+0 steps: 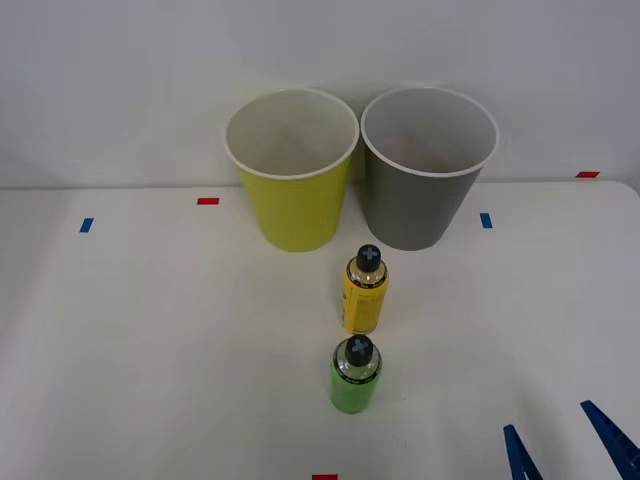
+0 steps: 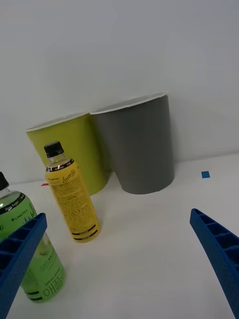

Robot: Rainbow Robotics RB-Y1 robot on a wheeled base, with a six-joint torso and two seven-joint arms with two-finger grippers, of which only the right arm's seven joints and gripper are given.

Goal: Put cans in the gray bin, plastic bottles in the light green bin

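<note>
Two black-capped plastic bottles, yellow and bright green, stand upright mid-tabletop, lined toward the bins at twelve o'clock. The yellow-green tapered bin and gray tapered bin sit touching, mouths up to receive them. At five o'clock the blue ribbed right pincer hangs spread apart, holding nothing, likely readying a grasp.

Glossy plastic yellow bottle, green bottle; matt gray bin, table.

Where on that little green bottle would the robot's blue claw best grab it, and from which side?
Probably around the middle of the green bottle, coming in level from the robot's right, where the open tool already waits. The bottle stands upright, its body round and straight-sided, so the two fingers can close across it. The narrow black cap offers less hold. The yellow bottle stands behind it, apart, leaving the sides free.
</note>
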